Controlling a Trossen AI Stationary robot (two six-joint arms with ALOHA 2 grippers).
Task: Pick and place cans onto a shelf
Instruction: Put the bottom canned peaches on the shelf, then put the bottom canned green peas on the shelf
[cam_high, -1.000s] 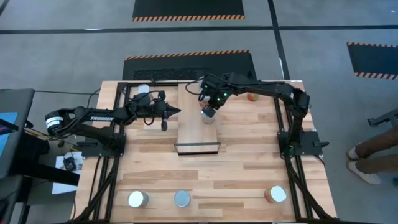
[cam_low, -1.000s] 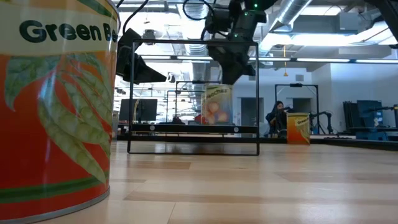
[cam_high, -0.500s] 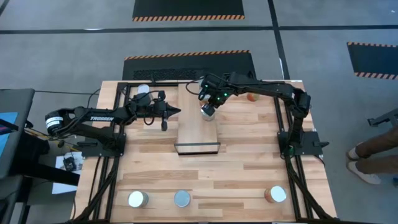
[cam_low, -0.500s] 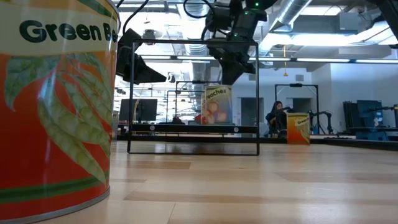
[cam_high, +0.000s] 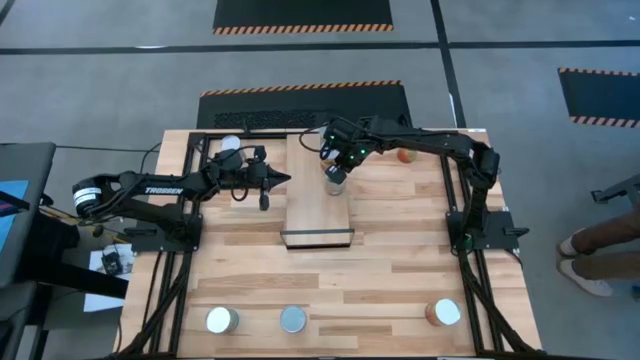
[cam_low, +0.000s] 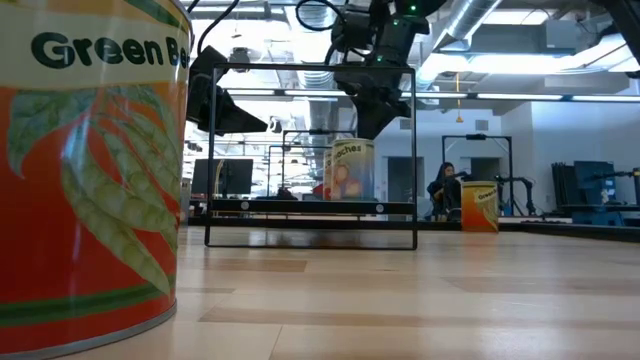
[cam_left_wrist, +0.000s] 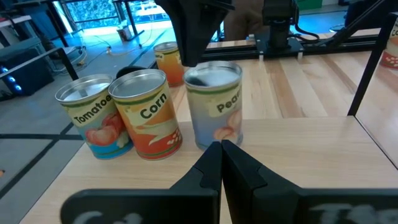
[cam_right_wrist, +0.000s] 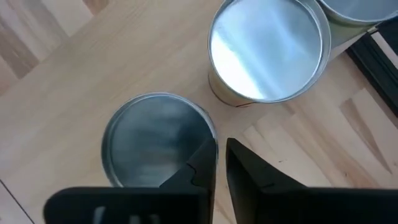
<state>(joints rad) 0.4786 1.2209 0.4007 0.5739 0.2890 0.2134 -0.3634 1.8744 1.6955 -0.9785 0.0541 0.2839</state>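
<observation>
The shelf (cam_high: 318, 215) is a light-wood plank at the table's middle. A peach can (cam_high: 336, 176) stands upright on it; it also shows in the low view (cam_low: 350, 170) and the left wrist view (cam_left_wrist: 214, 109). A corn can (cam_left_wrist: 146, 115) and a tomato can (cam_left_wrist: 93, 121) stand just beyond it toward the far end. My right gripper (cam_right_wrist: 221, 152) is slightly open over the peach can's top (cam_right_wrist: 155, 137). My left gripper (cam_left_wrist: 221, 146) is shut and empty, level above the shelf's left side (cam_high: 278, 180). My right gripper comes from above, its slightly open fingers (cam_right_wrist: 205, 162) pointing down onto the peach can's top at the rim (cam_right_wrist: 202, 127) on its far side. The fingers hide the exact spot. The can stands upright on the shelf.
Three cans stand along the near edge (cam_high: 221, 320) (cam_high: 292, 319) (cam_high: 443, 313); one of them, a green bean can (cam_low: 90, 170), fills the low view's left. One can (cam_high: 230, 146) stands at the far left and one (cam_high: 405, 155) at the far right. Black frame rails (cam_high: 190, 200) run along both sides.
The peach can has slid a little along the shelf toward the far edge and turned about its upright axis, so its label now faces the low view. My right gripper has gone slightly toward the far edge with it.
</observation>
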